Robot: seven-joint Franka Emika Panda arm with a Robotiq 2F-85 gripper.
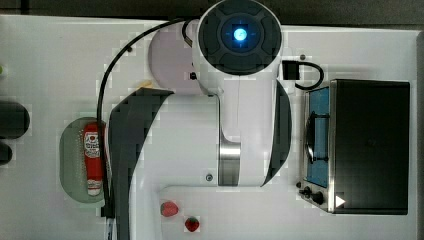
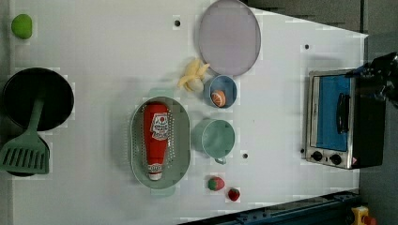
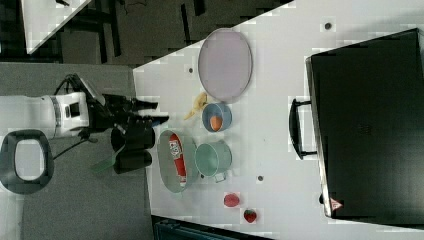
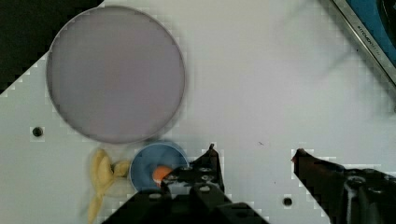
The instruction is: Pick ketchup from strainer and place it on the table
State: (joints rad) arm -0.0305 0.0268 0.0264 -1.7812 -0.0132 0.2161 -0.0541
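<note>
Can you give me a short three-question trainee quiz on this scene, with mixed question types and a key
1. True or false: the ketchup lies inside the strainer.
2. In the left view, which sits nearest the strainer? A) green cup B) toaster oven C) lime
3. Fill in: in the wrist view, the gripper hangs with its fingers ____ over the bare table.

Key: 1 true; 2 A; 3 open.

Left view: lilac plate top centre; toaster oven right; black pan, green spatula left; strawberries bottom.
</note>
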